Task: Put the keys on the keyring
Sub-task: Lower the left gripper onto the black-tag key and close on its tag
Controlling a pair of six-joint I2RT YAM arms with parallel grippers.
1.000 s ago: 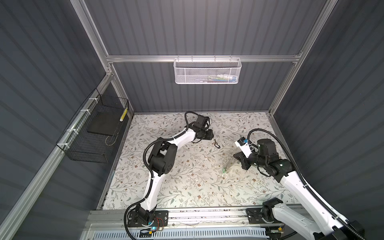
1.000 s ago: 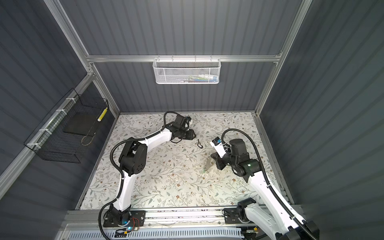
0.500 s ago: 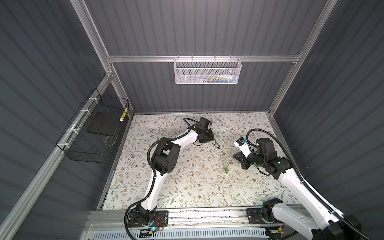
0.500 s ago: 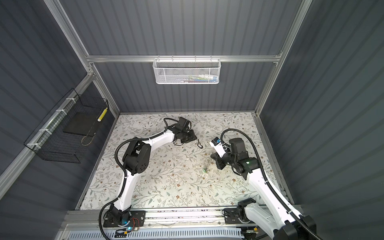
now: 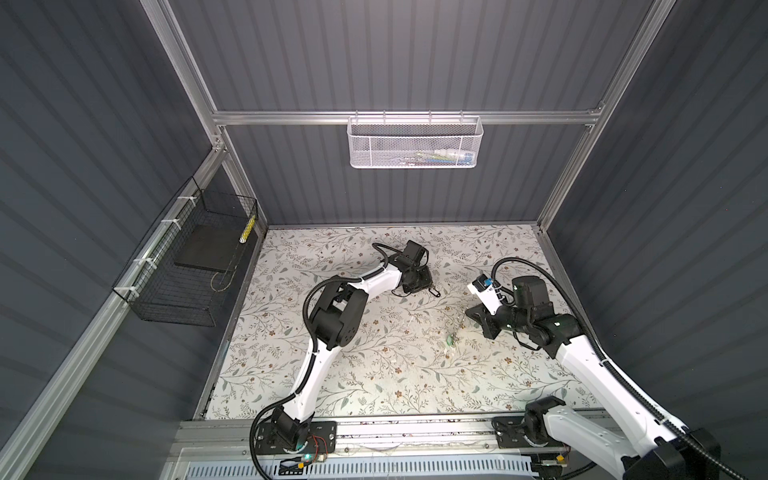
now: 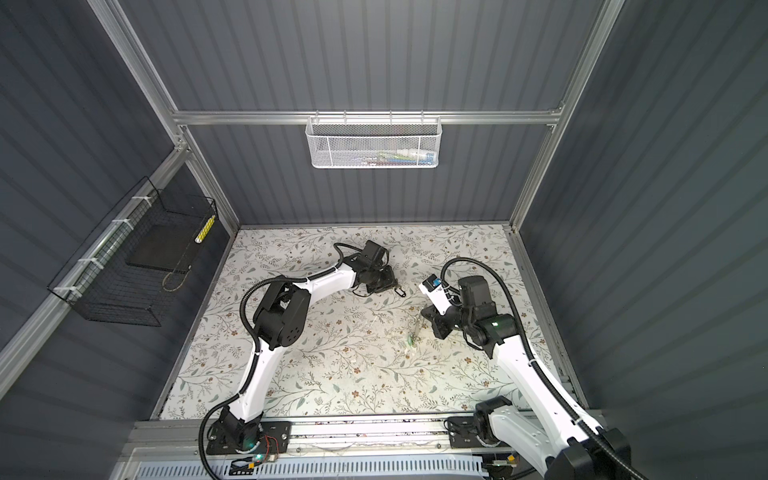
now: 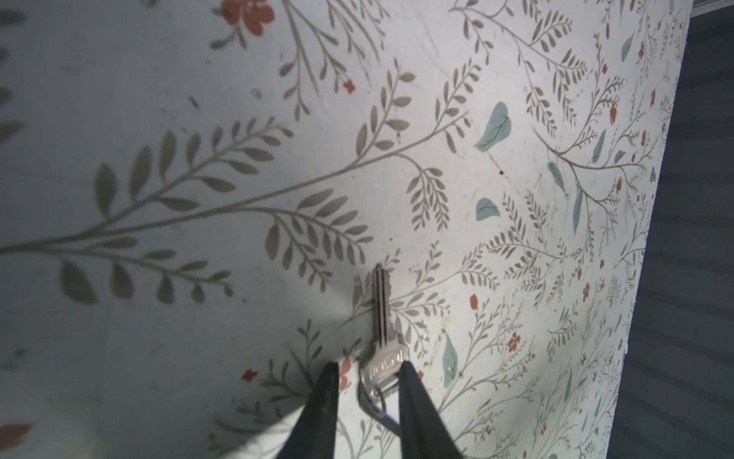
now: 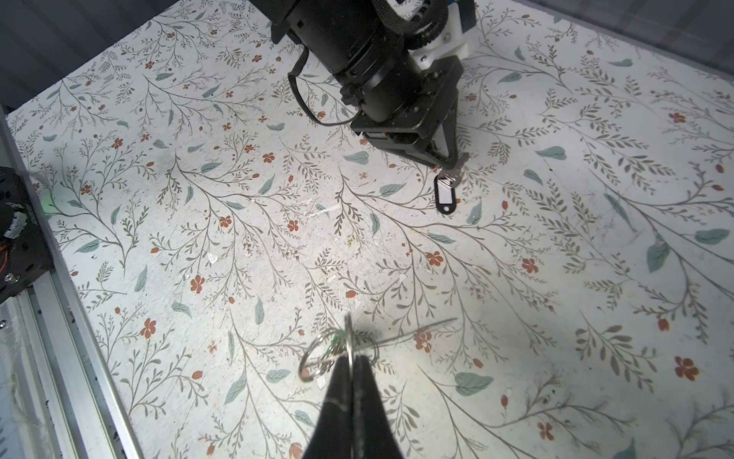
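Keyring (image 8: 341,343) pinched in clenched right claw (image 8: 351,359); left claw (image 7: 367,367) parted astride key (image 7: 380,314) head; black tag (image 8: 445,194) adjoining.

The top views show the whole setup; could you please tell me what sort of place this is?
Probably a robot test cell: dark ribbed walls on an aluminium frame, the left arm and right arm bolted to a front rail, and a white mesh basket hung above the floral tabletop.

We see the floral tabletop (image 5: 374,365) brightly lit from above, walls (image 5: 415,62) dim; wrist views show soft shadows, blurred edges.
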